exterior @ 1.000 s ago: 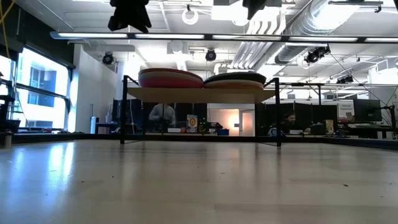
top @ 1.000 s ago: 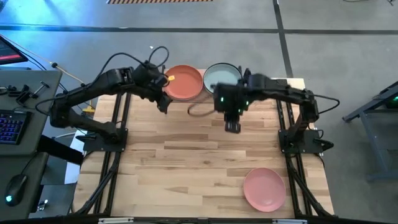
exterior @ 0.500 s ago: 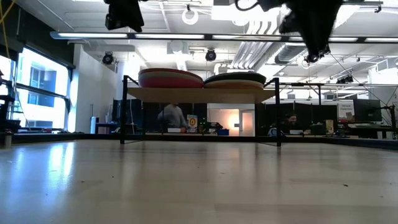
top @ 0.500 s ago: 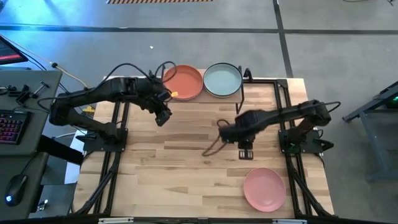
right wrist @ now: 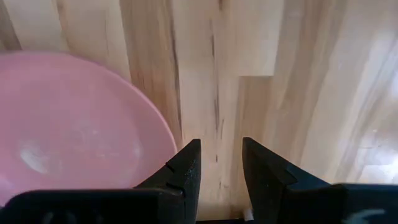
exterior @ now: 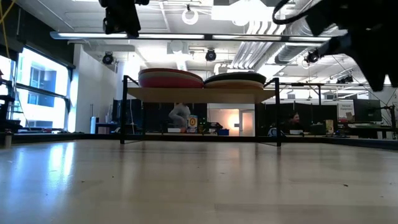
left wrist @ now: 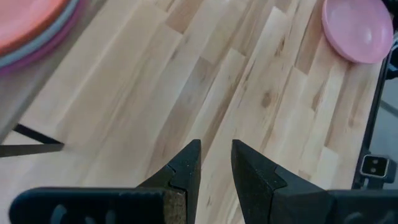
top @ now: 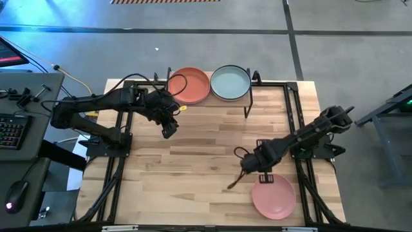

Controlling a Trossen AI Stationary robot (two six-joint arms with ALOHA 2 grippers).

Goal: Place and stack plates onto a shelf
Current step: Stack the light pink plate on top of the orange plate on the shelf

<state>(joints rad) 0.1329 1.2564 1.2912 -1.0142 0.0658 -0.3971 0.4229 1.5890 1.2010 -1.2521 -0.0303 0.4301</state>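
Now: last pink plate is on the table, rim grip is the way in

Landmark = the shelf [top: 248, 95], at the table's far edge. Going left to right:

- Left gripper [top: 168, 131]: hovers above bare tabletop just in front of the shelf's left end. Jaws slightly apart, nothing between them. Waiting.
- Shelf load: terracotta plate [top: 190, 85] tops the left stack, pale grey-green plate [top: 230, 82] tops the right one. Low view shows more plates under each; exact count is hard to tell.
- Right gripper [top: 259, 170]: well in front of the shelf, toward its right end, just beside the far rim of the pink plate [top: 273, 196]. Jaws narrowly apart, empty. In the right wrist view the rim sits next to the fingers [right wrist: 183, 171], not between them.
- The pink plate lies flat on the tabletop [top: 193, 167], near the front right corner, well apart from the shelf.

Handling, my read: stiff, shallow, probably light, with a matte surface that should give the pads decent friction. Flat on wood means no way under it, so pinch the raised rim at the near edge, one finger inside and one outside. An off-centre hold will probably make it droop, so grip firmly. May chip if dropped on the stack.
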